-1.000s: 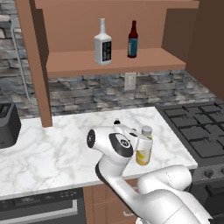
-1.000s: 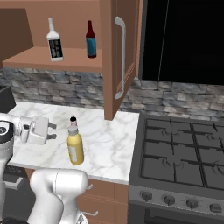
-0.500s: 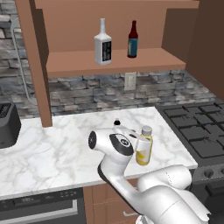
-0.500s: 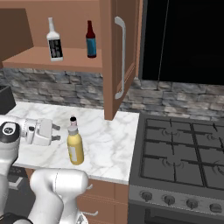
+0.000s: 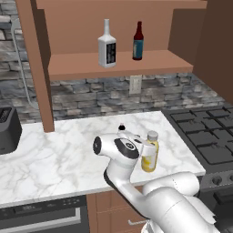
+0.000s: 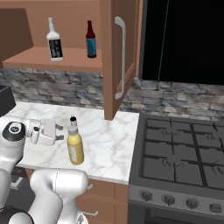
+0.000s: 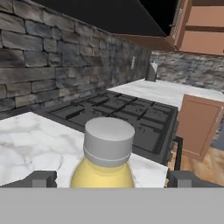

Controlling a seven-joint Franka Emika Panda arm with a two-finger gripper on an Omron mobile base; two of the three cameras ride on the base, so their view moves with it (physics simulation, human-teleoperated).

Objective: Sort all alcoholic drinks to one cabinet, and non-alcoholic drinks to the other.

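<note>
The stout yellow juice bottle (image 5: 149, 154) (image 6: 75, 147) (image 7: 107, 154) with a pale grey cap stands on the marble counter (image 5: 54, 154) near its front edge. My gripper (image 5: 144, 148) (image 6: 62, 133) (image 7: 111, 179) is level with it and open, with one fingertip (image 7: 42, 179) on each side of the bottle and neither touching. Just behind the yellow bottle, the tiny pink bottle's black cap (image 5: 121, 127) (image 6: 73, 119) peeks out. On the open cabinet shelf stand the whitish square bottle (image 5: 107, 44) (image 6: 54, 40) and the slim dark-brown bottle (image 5: 138, 42) (image 6: 91, 40).
A gas stove (image 6: 183, 153) adjoins the counter on the right. An open cabinet door (image 6: 119, 57) hangs over the counter's right end. A dark toaster (image 5: 8, 129) sits at the far left. The stone backsplash has a wall outlet (image 5: 134, 83).
My gripper has edged a little closer to the yellow bottle. The bottles have not moved.
</note>
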